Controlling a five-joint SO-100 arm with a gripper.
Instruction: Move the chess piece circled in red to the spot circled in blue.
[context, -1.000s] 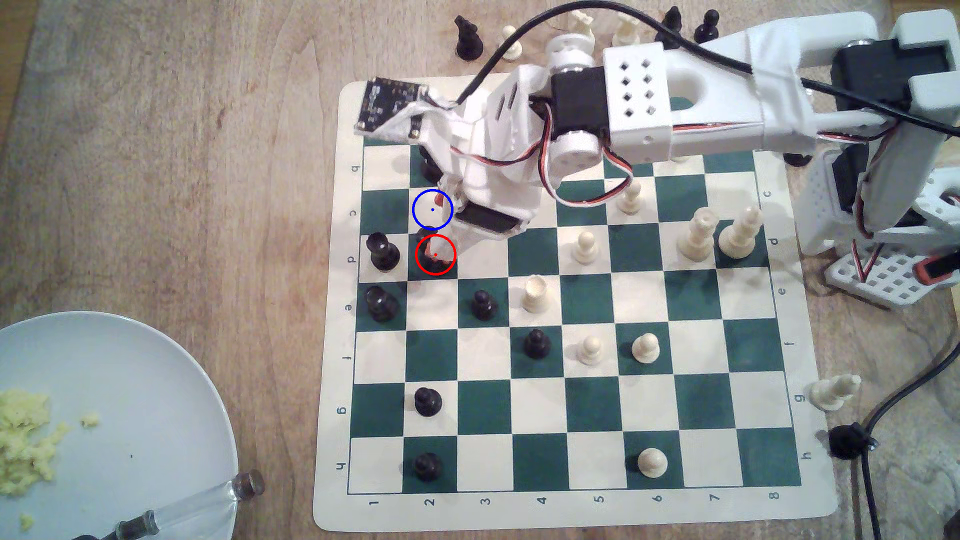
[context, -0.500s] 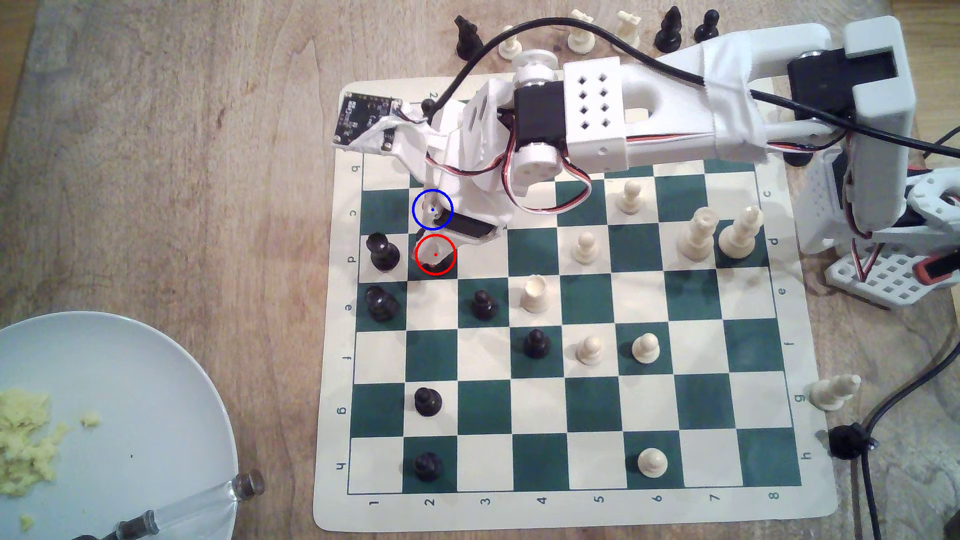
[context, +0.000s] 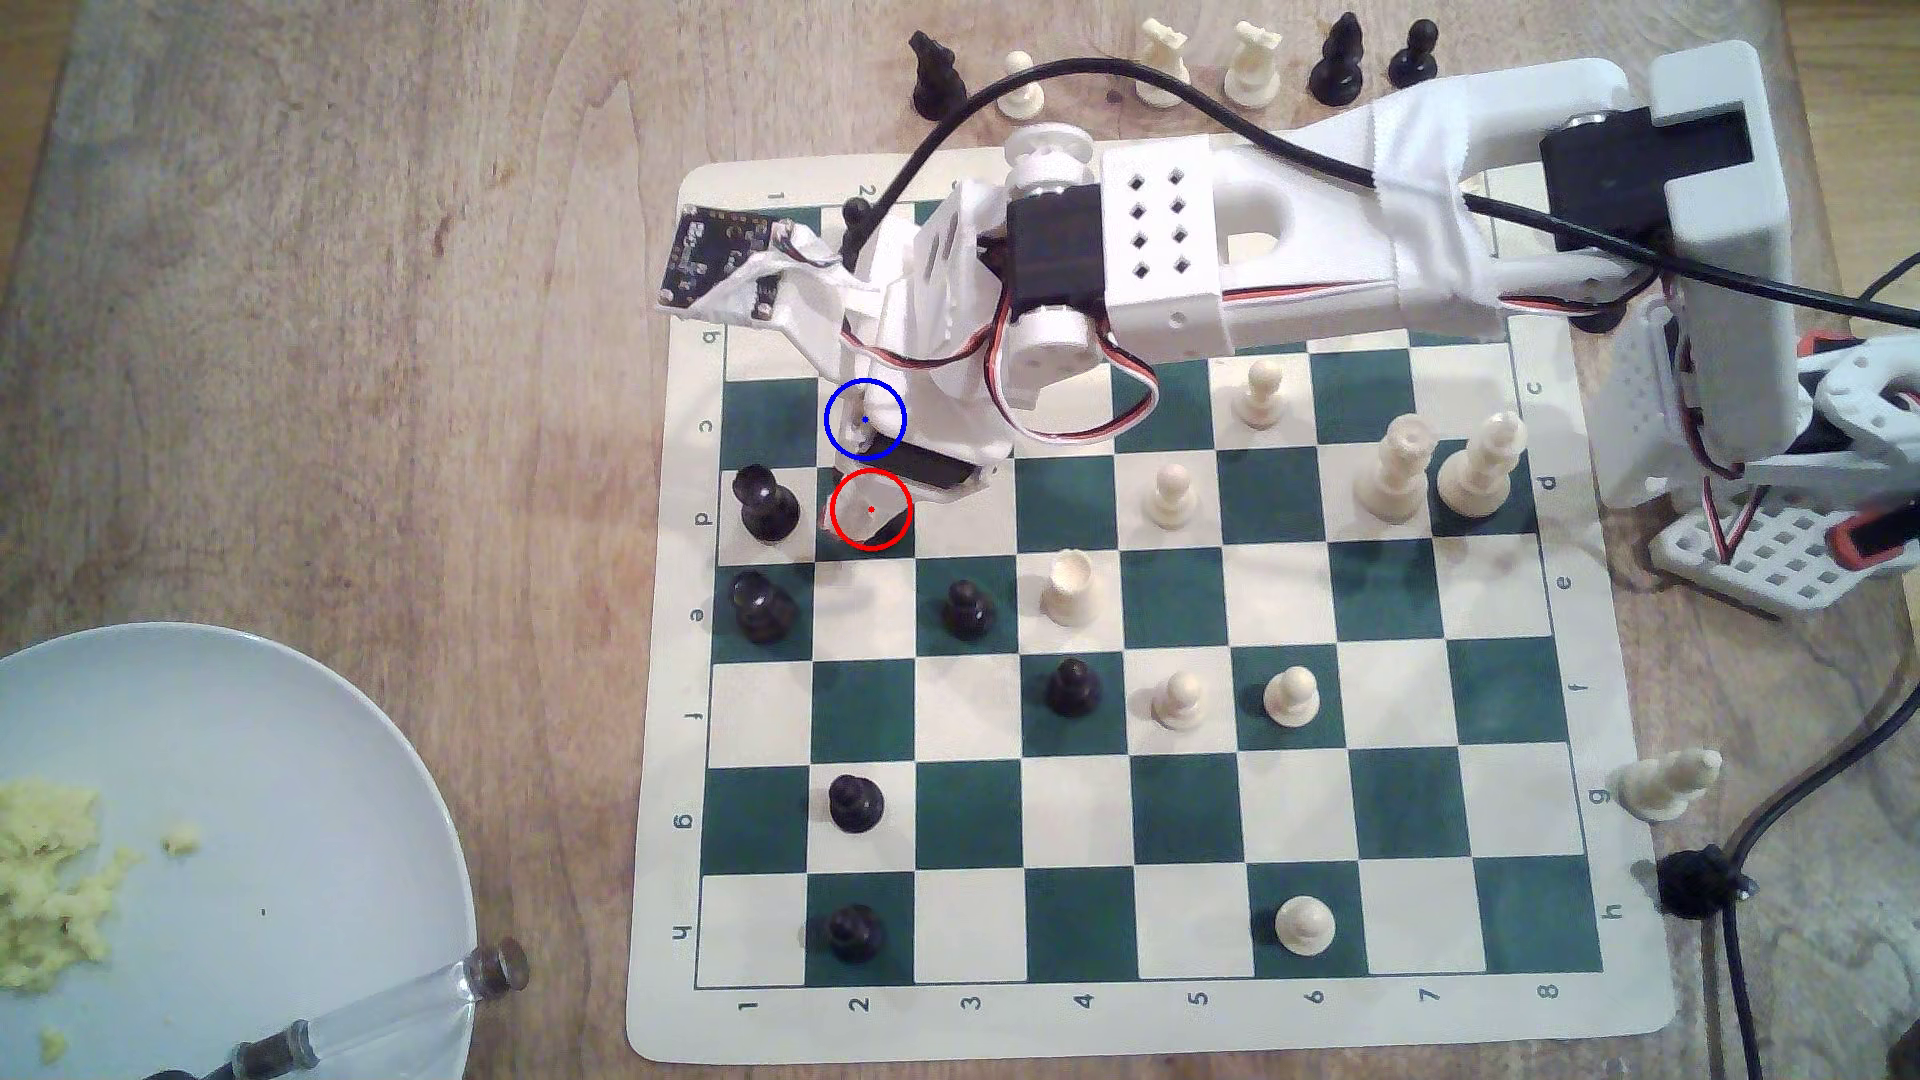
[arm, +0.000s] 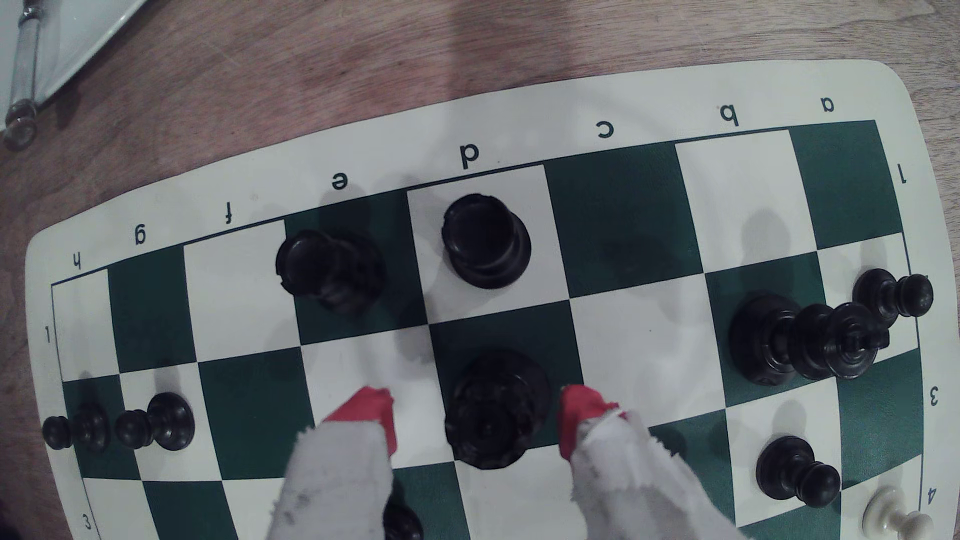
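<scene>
The chess piece (arm: 493, 410), glossy black with a wide base, stands on a green square. My gripper (arm: 475, 415) is open around it, one red-tipped finger (arm: 369, 415) on each side, neither visibly pressing it. In the exterior view my gripper (context: 864, 476) hangs over the red-ringed square and hides the piece. The spot (context: 842, 410), a cream square with a blue ring, borders that square and is partly covered by the gripper body. In the wrist view the same cream square (arm: 639, 353) lies bare beside the piece.
Black pieces stand close by: one (context: 767, 504) at the exterior view's left of the red ring, another (context: 764, 608) below it, a pawn (context: 966, 608) lower right. More black pieces (arm: 805, 342) crowd beyond the spot. A plate (context: 260, 748) with food sits lower left.
The arm has swung toward the exterior view's left and come down, so the fingers now straddle the piece and cover the red-ringed square.
</scene>
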